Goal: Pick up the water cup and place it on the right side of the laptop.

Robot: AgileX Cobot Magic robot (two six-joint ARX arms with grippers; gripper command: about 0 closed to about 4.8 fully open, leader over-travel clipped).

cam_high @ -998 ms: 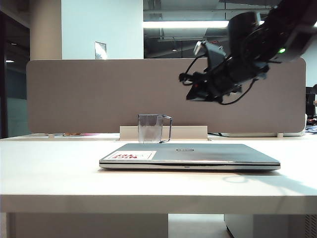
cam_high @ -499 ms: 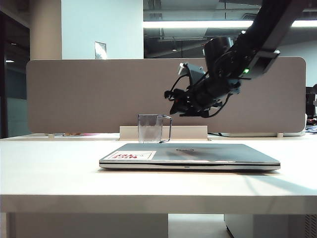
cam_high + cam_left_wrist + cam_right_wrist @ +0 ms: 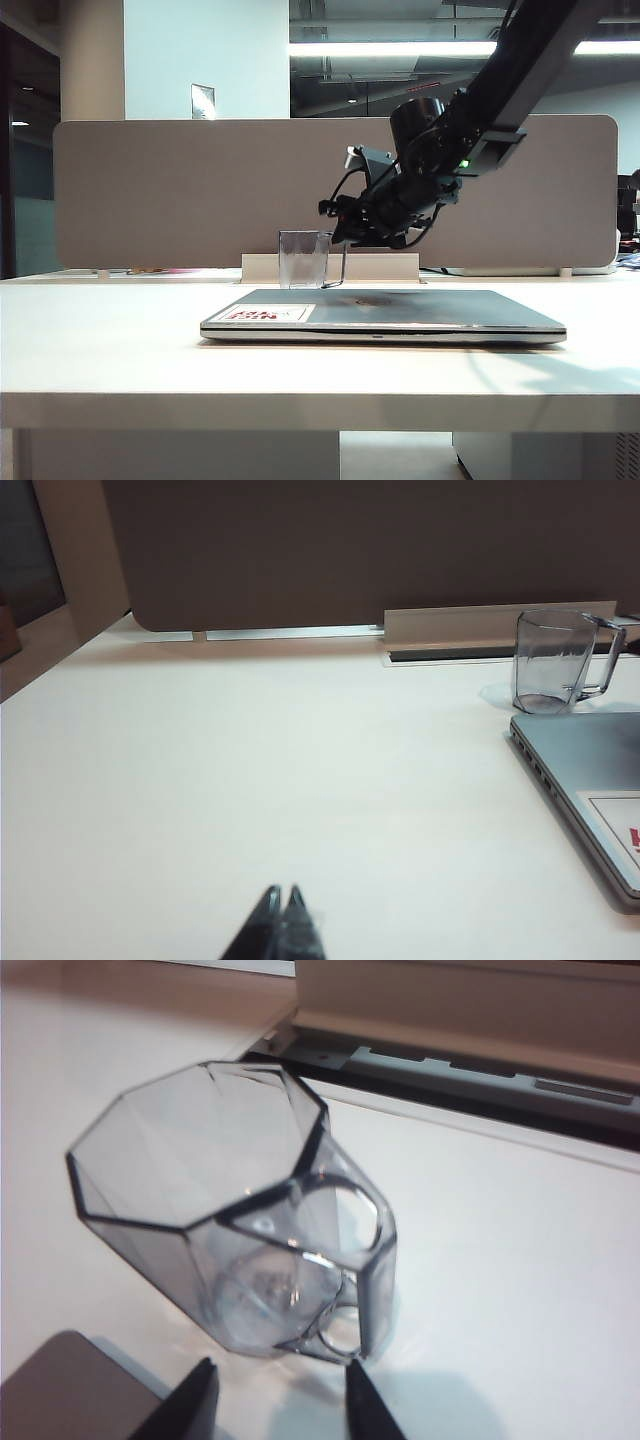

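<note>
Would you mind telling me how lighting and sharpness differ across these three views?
Exterior view: backlit by the ceiling strip light, right tool dark. Left wrist view: even, soft, left tool blurred. Right wrist view: water cup close, slightly soft, glinting.

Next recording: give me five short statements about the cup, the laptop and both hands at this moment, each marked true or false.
1. The laptop is closed. True.
2. The water cup lies on its side. False: it stands upright on the table.
3. The right hand is open, close above the cup's handle. True.
4. The cup sits on the laptop lid. False: it stands on the table behind the laptop.
5. The left hand grips the cup. False: it is shut on nothing, far from it.
</note>
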